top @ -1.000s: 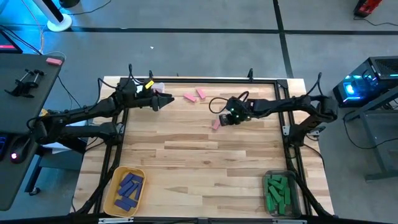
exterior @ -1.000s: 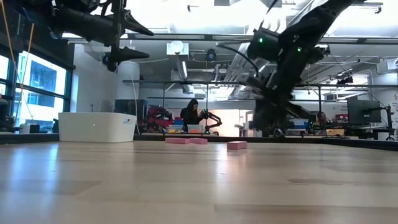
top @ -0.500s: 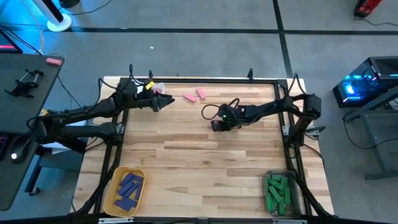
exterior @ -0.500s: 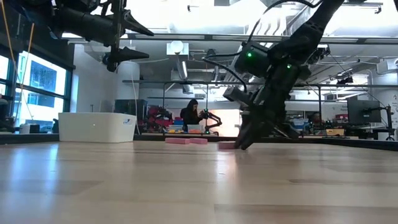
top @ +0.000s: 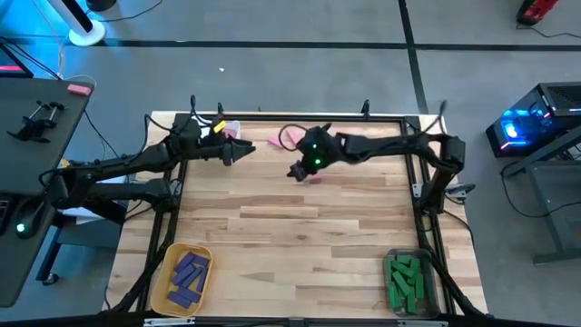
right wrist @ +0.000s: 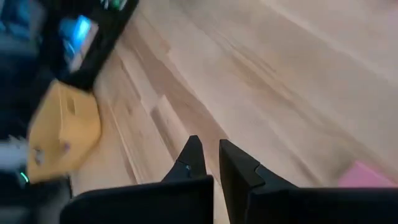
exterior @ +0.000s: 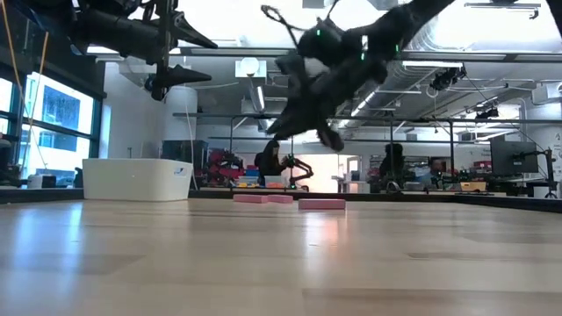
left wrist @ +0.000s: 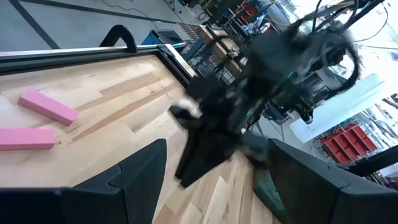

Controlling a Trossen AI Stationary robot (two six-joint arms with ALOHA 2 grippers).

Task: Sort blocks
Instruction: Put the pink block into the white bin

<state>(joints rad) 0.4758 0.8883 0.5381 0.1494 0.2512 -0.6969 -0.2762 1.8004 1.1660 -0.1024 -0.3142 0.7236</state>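
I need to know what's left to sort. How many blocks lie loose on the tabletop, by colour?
Pink blocks: 3
Green blocks (all binned): 0
Purple blocks (all binned): 0
Total loose: 3

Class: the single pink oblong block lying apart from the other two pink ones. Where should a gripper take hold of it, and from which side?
Grip the solid pink oblong block at mid-length, across its two long sides, coming down from above. It lies flat and low on the wooden table, with nothing touching those sides. The right gripper hangs closest.
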